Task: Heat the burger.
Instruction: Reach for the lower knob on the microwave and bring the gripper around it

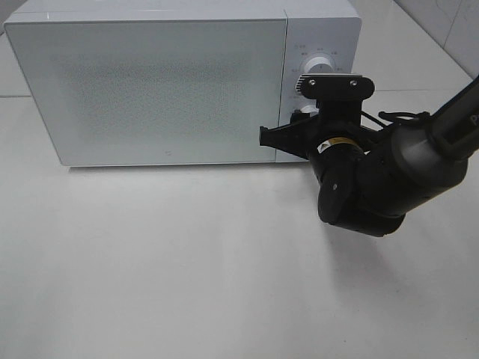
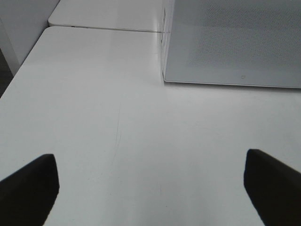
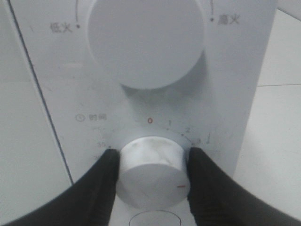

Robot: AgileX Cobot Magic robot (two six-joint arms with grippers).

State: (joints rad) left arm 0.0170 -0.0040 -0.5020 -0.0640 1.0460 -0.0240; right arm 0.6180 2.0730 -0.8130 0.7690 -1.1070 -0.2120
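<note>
- The right pincer (image 3: 150, 175) is clamped on the timer knob (image 3: 150, 157) of the microwave (image 1: 322, 30) at the desk's (image 1: 187, 284) far edge.
- The left pincer (image 2: 150, 186) is held wide, empty.
- The burger is not seen and is presumably loaded behind the shut door (image 1: 150, 90); timing is judged not yet completed.

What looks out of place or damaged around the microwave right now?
Nothing much. The microwave is shut and looks intact, and the right pincer grips the lower knob squarely. The left wrist view shows only a faint hairline scratch on the table.
</note>
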